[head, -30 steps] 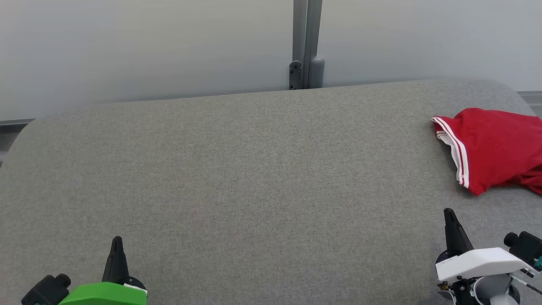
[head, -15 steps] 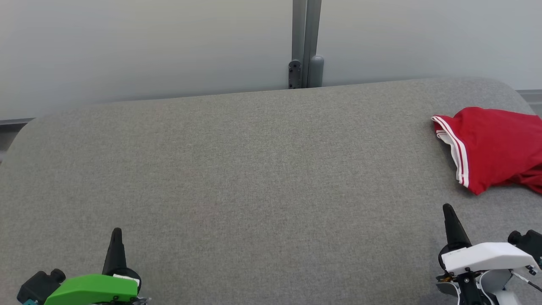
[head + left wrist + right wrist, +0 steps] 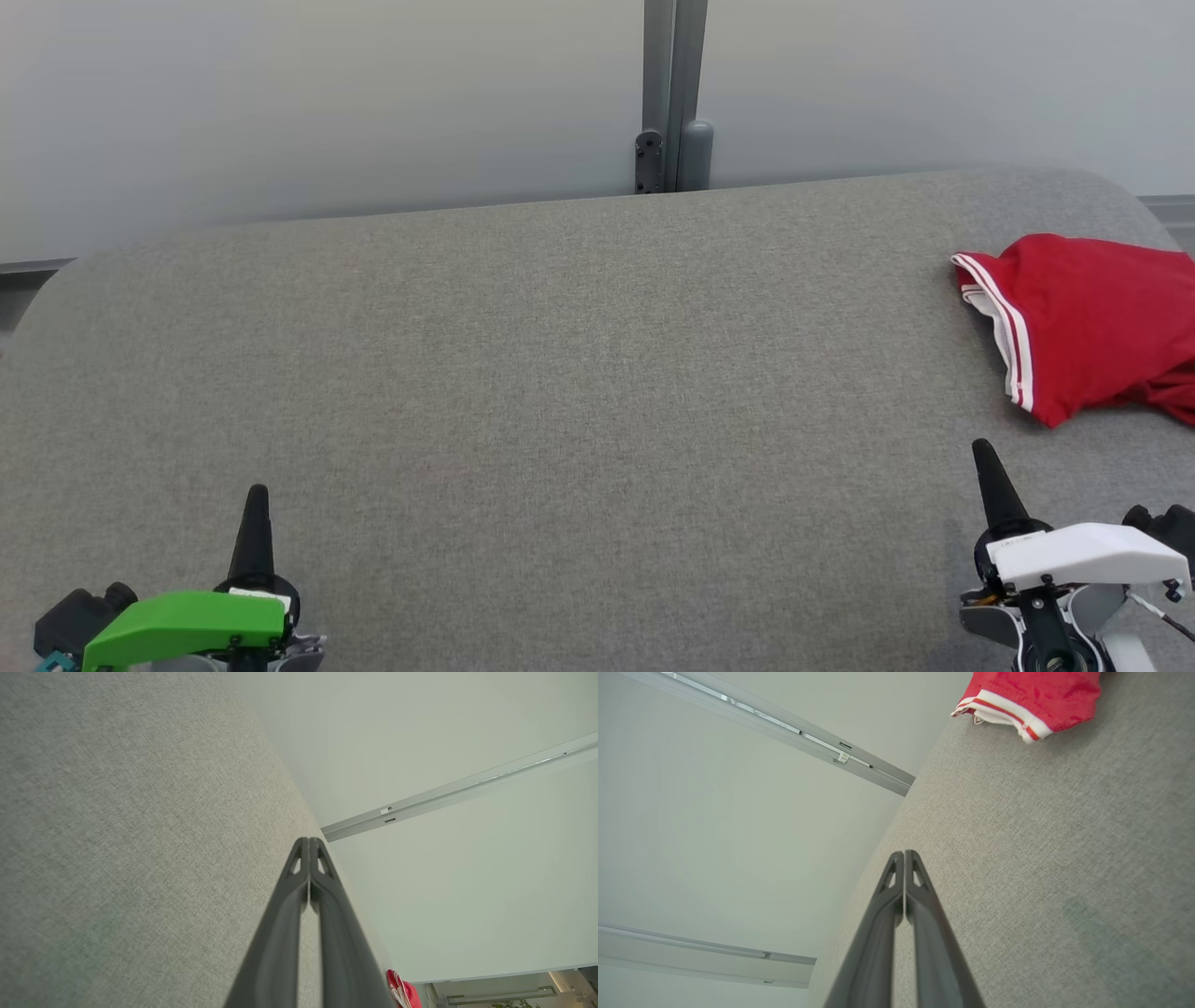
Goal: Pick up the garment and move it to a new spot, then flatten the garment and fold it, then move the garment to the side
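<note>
Head view: crumpled red garment (image 3: 1092,327) with white-striped trim at far right of grey fabric surface (image 3: 560,373), cut off by frame edge. Right gripper (image 3: 983,452) just short of it, not touching, fingers pressed together, empty. Left gripper (image 3: 258,495) well apart at lower left, likewise closed on nothing.

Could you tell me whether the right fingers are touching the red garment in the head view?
No, the right fingers lie apart from the red garment, with bare grey surface between them.
</note>
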